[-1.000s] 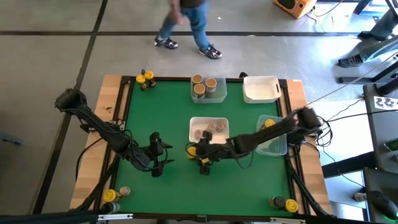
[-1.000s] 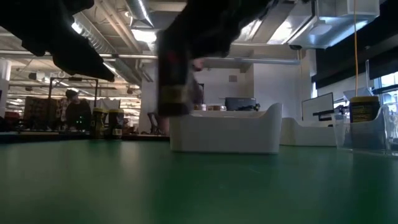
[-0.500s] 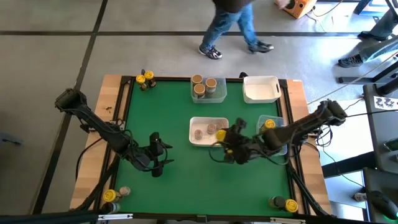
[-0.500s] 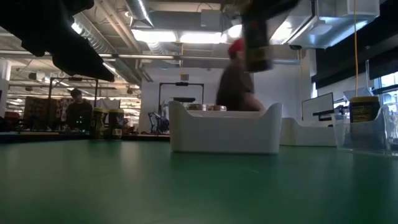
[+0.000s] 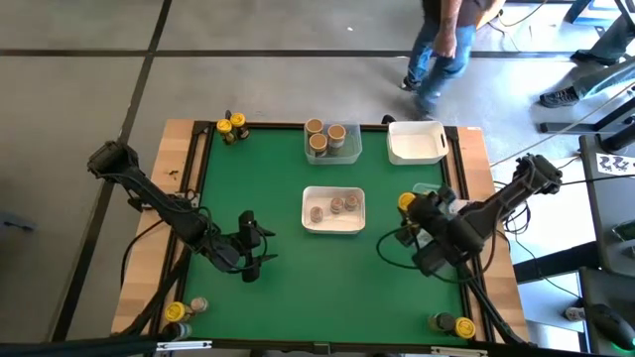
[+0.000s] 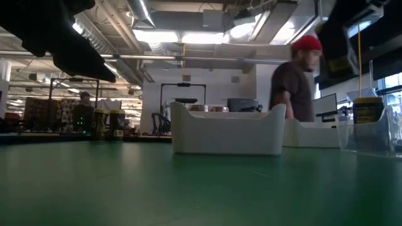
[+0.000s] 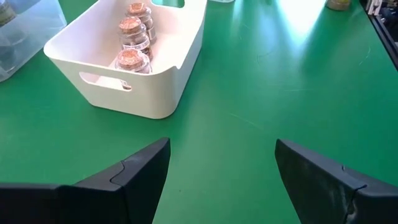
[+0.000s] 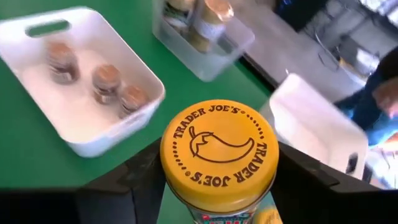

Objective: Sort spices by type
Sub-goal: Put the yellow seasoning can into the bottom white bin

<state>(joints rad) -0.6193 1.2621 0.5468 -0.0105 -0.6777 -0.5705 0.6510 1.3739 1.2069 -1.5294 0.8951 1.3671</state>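
My right gripper (image 5: 409,206) is shut on a spice jar with a yellow lid (image 8: 219,149), above the table near the clear tray (image 5: 444,230) at the right. The jar also shows blurred and high up in the low view (image 6: 339,53). My left gripper (image 5: 260,248) is open and empty at the near left of the table. Its fingers (image 7: 143,174) stand apart over bare green mat. A white tray (image 5: 333,226) at the centre holds three tan-lidded jars (image 7: 132,37). My right gripper pinches the yellow-lidded jar between its two fingers (image 8: 140,180), one on each side of the body just below the lid's rim (image 8: 186,193). The lid faces back toward the wrist camera. The jar is lifted clear of the table.
A clear tray (image 5: 332,153) with tan-lidded jars and an empty white tray (image 5: 416,142) stand at the far edge. Another yellow-lidded jar (image 6: 367,119) stands in the right clear tray. More jars stand at the corners (image 5: 233,127), (image 5: 179,311), (image 5: 451,323). A person (image 5: 446,40) walks past beyond the table.
My right gripper has carried the yellow-lidded jar from in front of the centre white tray toward the table's right edge, rising as it went, to beside the right clear tray. The person has walked from left to right behind the table.
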